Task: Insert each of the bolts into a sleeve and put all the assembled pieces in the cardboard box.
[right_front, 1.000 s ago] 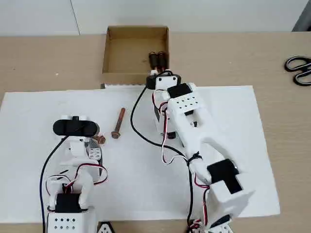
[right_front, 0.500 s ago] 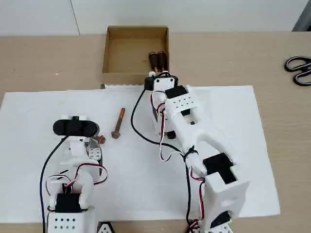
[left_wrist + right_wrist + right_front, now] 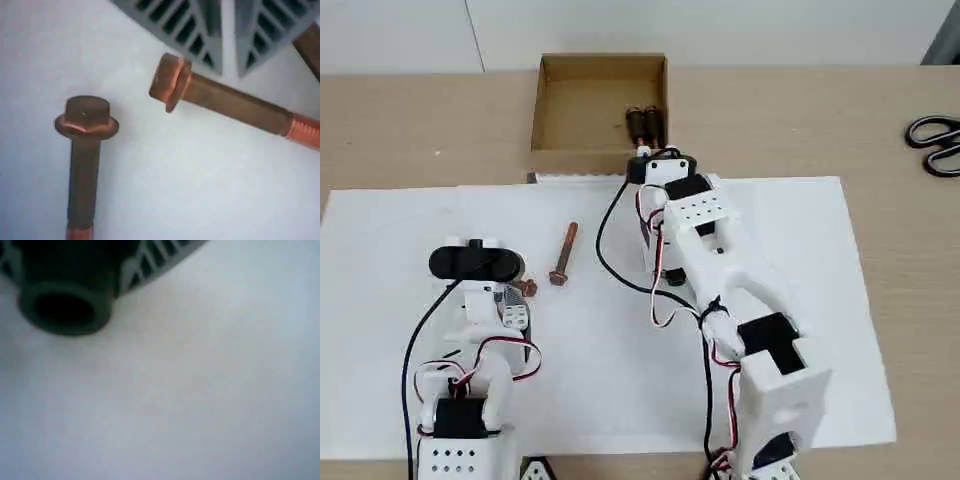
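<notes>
- A wooden bench (image 3: 410,120) carries a white paper sheet (image 3: 840,260), with the cardboard box (image 3: 582,110) at its far edge and scissors (image 3: 932,145) at the far right.
- Two assembled pieces (image 3: 645,122) lie side by side against the box's right wall.
- The left arm (image 3: 470,330) sits at the near left. The left jaws are drawn nearly together with only a thin slit between them, gripping nothing.
- One bolt (image 3: 225,100) lies on the sheet just under the tips of the left jaws (its thread is a brighter copper than its shank).
- A second bolt (image 3: 563,254) lies loose on the sheet to the right of the left arm, its head toward the near side.
- The right arm (image 3: 720,250) stretches toward the box. The right jaws are clamped on a dark sleeve (image 3: 65,307), held over the paper with its open bore showing.
</notes>
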`<state>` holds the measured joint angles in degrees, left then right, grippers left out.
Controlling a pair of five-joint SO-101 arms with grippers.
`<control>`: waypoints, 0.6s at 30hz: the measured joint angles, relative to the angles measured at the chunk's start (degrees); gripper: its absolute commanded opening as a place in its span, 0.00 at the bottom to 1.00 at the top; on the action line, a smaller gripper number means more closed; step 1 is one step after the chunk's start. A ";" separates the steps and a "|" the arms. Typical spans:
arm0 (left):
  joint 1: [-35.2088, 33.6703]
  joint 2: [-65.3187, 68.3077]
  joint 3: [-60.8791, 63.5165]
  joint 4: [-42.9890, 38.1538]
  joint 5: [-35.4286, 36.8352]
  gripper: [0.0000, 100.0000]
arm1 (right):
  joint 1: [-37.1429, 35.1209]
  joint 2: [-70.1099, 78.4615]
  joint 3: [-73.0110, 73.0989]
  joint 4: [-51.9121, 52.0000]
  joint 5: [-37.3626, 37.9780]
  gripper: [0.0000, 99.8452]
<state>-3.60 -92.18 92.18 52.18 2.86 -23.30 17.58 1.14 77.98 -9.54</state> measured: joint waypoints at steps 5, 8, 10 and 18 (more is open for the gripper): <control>0.00 0.00 0.00 0.00 0.00 0.01 | -0.18 -5.36 -9.05 11.08 -0.09 0.00; 0.00 0.00 0.00 0.00 0.00 0.01 | -0.62 -9.14 -12.84 16.35 -0.09 0.00; -0.09 0.00 0.00 0.00 0.00 0.01 | -0.35 -11.60 -13.27 17.23 -0.09 0.00; -0.18 0.00 -1.05 -0.35 1.93 0.01 | 1.76 -24.97 -12.48 17.93 -0.35 0.00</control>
<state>-3.78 -92.18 91.12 51.82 4.79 -21.54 -7.38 -11.34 95.91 -9.89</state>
